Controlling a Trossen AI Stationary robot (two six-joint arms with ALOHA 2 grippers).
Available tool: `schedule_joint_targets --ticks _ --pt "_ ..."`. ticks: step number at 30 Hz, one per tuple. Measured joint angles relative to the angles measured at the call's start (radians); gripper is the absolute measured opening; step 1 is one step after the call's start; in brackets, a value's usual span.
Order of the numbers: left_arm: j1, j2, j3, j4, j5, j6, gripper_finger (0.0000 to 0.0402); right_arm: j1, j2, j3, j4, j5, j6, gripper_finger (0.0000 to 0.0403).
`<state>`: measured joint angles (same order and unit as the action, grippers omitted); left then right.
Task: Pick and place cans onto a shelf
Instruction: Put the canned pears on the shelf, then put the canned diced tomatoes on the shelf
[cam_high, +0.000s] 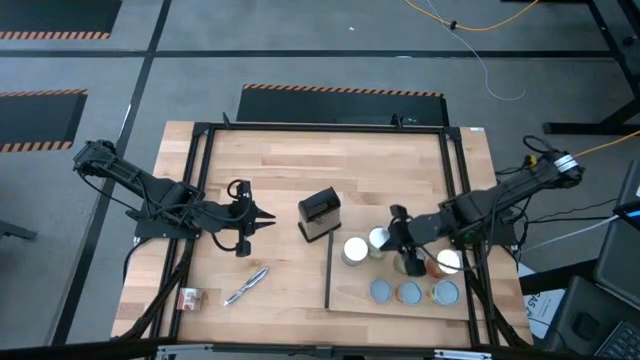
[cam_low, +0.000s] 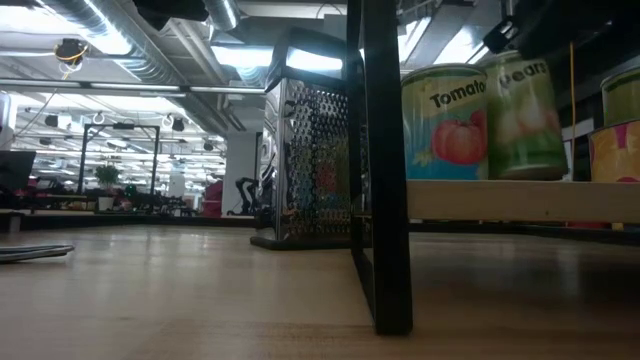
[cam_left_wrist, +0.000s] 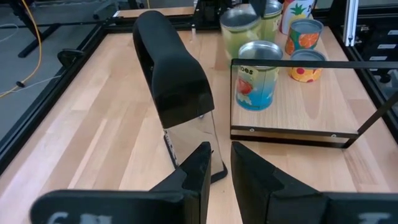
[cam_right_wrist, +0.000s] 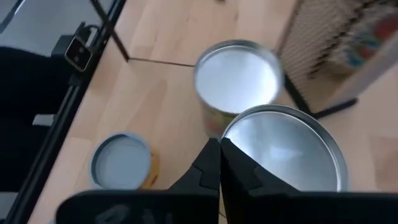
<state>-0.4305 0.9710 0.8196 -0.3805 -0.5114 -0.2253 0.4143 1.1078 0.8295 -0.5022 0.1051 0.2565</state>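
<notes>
The shelf (cam_high: 350, 282) is a pale panel at the table's near right, with a black bar (cam_high: 328, 270) along its left side. Several cans stand on it: a white-topped one (cam_high: 355, 250), a greenish one (cam_high: 380, 238) and a near row of three (cam_high: 410, 292). The low view shows a tomato can (cam_low: 445, 120) upright on the board and a green can (cam_low: 525, 115) a little tilted. My right gripper (cam_high: 397, 228) is shut, its tips over the rim of a silver-topped can (cam_right_wrist: 283, 149). My left gripper (cam_left_wrist: 221, 158) waits left of centre, its fingers a little apart with nothing between them. My right gripper comes slanting down from the table's right side, and its shut fingertips (cam_right_wrist: 211, 155) stand over the rim (cam_right_wrist: 233, 134) of the silver-topped can. Whether they touch that rim I cannot tell.
A black-handled metal grater (cam_high: 320, 215) stands just left of the shelf, in front of my left gripper (cam_left_wrist: 177, 93). A silver pen-like tool (cam_high: 245, 285) and a small block (cam_high: 188, 297) lie at the near left. Black frame rails (cam_high: 200, 200) border the table.
</notes>
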Motion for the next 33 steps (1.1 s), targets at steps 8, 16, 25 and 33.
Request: schedule_joint_targets --ticks 8,16,25,33 --pt "0.0 0.0 0.0 0.0 0.0 0.0 0.0055 0.07 0.085 0.0 0.066 0.0 0.004 0.0" --pt "0.0 0.0 0.0 0.0 0.0 0.0 0.0055 0.094 0.104 0.0 0.066 0.0 0.027 0.0" --pt "0.0 0.0 0.0 0.0 0.0 -0.003 0.0055 0.094 0.104 0.0 0.054 -0.001 0.027 0.0029" --pt "0.0 0.0 0.0 0.0 0.0 -0.004 0.0055 0.094 0.104 0.0 0.054 -0.028 0.024 0.0036"
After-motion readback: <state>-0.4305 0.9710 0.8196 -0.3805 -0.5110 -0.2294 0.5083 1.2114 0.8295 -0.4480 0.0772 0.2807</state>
